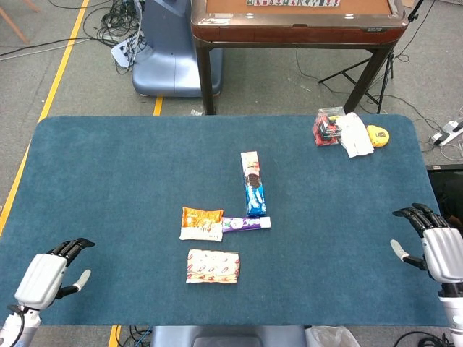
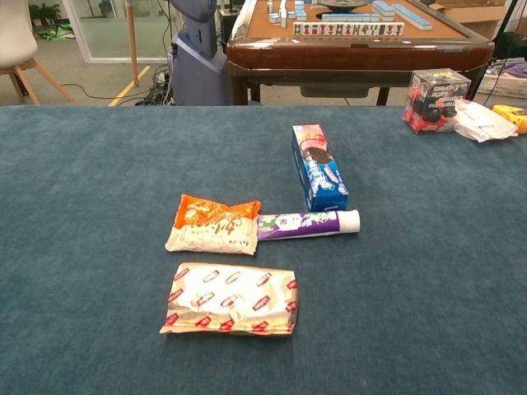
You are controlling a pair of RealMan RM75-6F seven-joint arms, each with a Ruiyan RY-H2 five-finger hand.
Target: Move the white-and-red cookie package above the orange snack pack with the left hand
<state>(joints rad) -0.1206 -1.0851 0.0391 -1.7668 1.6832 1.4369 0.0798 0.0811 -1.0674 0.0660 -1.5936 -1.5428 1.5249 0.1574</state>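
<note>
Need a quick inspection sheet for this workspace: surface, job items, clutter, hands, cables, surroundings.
Surface: blue cloth table.
Job items: white-and-red cookie package lies nearer the robot than the orange snack pack; neither held.
Clutter: purple tube, blue cookie box; clear box, white bag, yellow item at far right corner.
Hands: left hand and right hand open near the table's near corners.
Cables: on floor.
Surroundings: mahjong table.

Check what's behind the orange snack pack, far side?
Only bare blue table cloth behind the orange snack pack; the blue cookie box sits further right. Nothing hidden there.
</note>
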